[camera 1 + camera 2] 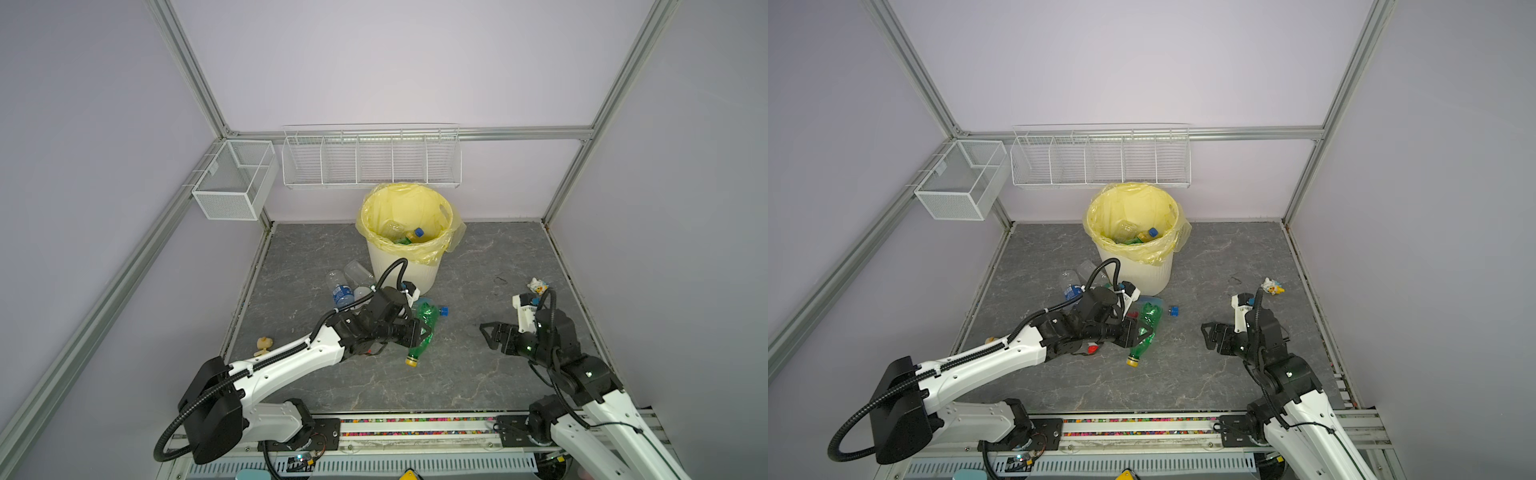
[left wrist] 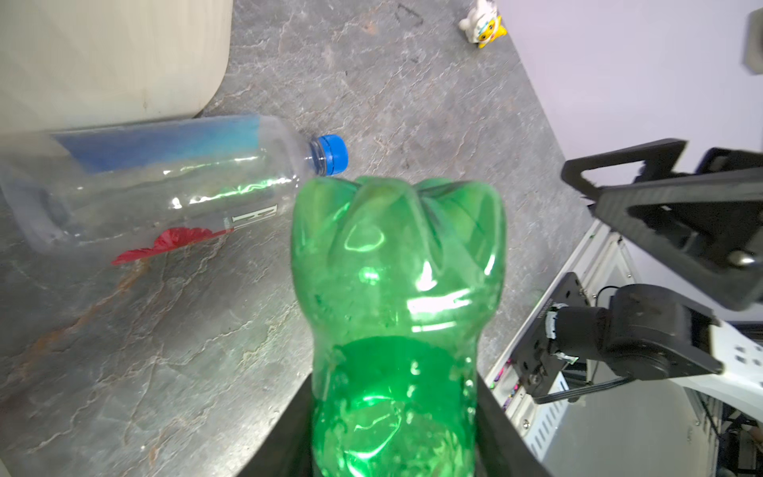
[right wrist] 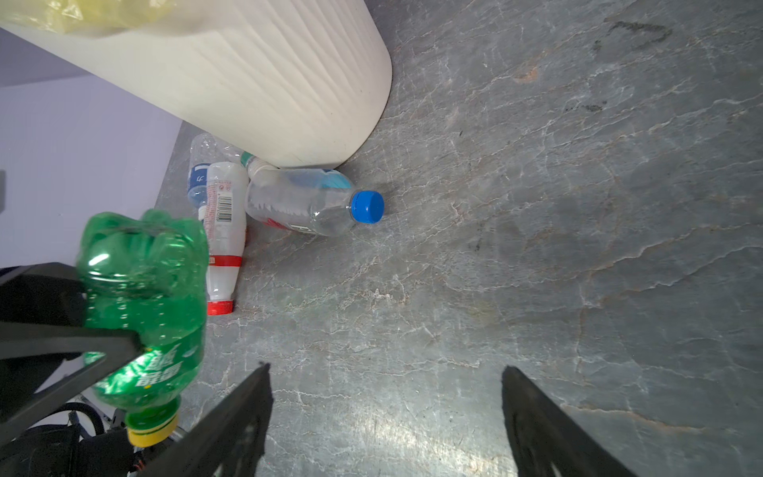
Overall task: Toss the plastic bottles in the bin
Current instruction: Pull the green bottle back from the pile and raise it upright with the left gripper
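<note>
A green bottle (image 1: 427, 322) with a yellow cap hangs cap-down just above the floor in front of the bin (image 1: 405, 270), a cream ribbed bucket lined with a yellow bag. My left gripper (image 1: 420, 332) is shut on its middle; in the left wrist view both black fingers press its sides (image 2: 396, 289). A clear bottle with a blue cap (image 3: 305, 206) and a white bottle with a red cap (image 3: 223, 231) lie at the bin's foot. More clear bottles (image 1: 343, 286) lie left of the bin, and several bottles (image 1: 409, 237) are inside it. My right gripper (image 1: 487, 336) hovers open and empty at the right.
A white and yellow toy figure (image 1: 537, 286) stands at the right edge of the floor, and a tan one (image 1: 263, 344) at the left edge. White wire baskets (image 1: 370, 160) hang on the back wall, with a mesh one (image 1: 235, 178) in the left corner.
</note>
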